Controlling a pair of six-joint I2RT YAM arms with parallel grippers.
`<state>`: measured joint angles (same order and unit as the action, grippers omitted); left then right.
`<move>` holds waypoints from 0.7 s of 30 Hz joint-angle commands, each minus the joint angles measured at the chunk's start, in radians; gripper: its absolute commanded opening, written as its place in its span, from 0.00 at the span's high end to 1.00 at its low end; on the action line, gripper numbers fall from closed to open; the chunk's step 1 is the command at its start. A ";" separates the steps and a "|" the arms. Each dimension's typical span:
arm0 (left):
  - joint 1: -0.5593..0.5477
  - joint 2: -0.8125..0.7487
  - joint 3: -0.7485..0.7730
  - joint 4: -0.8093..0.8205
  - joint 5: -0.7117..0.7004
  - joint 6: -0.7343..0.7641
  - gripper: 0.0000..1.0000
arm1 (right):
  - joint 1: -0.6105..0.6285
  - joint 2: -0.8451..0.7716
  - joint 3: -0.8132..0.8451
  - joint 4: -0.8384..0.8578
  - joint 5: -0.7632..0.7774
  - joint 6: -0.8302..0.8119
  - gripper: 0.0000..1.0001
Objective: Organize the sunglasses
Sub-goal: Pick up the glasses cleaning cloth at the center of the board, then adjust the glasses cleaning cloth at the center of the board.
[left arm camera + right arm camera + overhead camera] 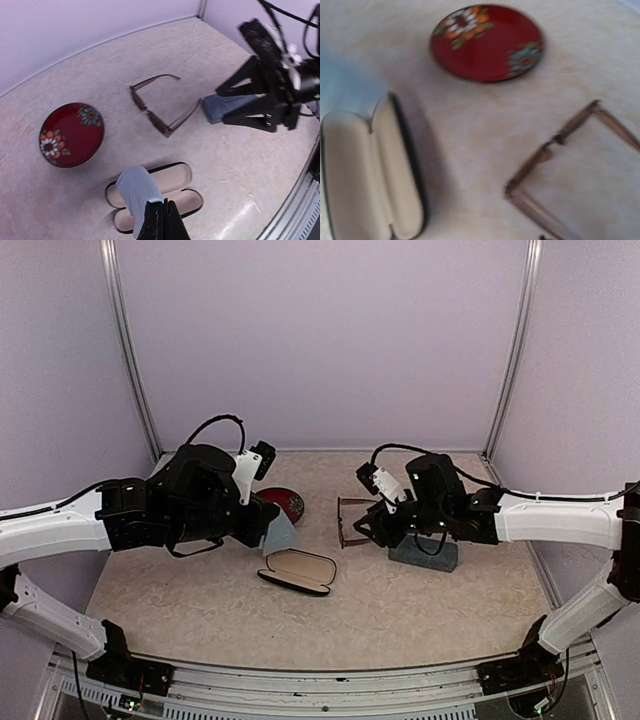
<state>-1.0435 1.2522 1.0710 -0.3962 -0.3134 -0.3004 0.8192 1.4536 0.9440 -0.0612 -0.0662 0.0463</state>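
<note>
Sunglasses, reddish-brown, lie unfolded mid-table seen from above, just left of our right claw. From the left wrist we see our left claw pinching a light-blue cloth above the open case, and the right claw spread and empty. The right wrist shows the sunglasses, blurred.

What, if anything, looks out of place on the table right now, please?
The reddish-brown sunglasses lie loose on the table, arms unfolded, beside the open black case rather than inside it. The left end effector, shut on a light-blue cloth, holds it hanging over that case.
</note>
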 commanded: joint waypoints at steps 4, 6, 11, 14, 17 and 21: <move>-0.220 0.242 0.240 0.043 0.186 0.071 1.00 | -0.175 -0.127 -0.044 -0.100 0.017 0.105 0.50; -0.246 0.329 0.284 0.101 0.292 0.072 1.00 | -0.219 -0.166 -0.052 -0.127 0.025 0.112 0.50; -0.246 0.494 0.281 0.186 0.421 0.037 1.00 | -0.264 -0.243 -0.077 -0.171 0.018 0.120 0.49; -0.178 0.537 0.173 0.253 0.465 -0.028 1.00 | -0.268 -0.250 -0.104 -0.179 -0.018 0.130 0.48; -0.119 0.573 0.077 0.279 0.482 -0.063 1.00 | -0.269 -0.234 -0.138 -0.168 -0.101 0.148 0.48; -0.103 0.610 0.051 0.246 0.468 -0.063 1.00 | -0.269 -0.214 -0.208 -0.117 -0.221 0.194 0.48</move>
<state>-1.1530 1.8408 1.1408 -0.1680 0.1261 -0.3351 0.5560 1.2182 0.8017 -0.1947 -0.1452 0.1837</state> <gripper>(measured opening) 0.005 0.516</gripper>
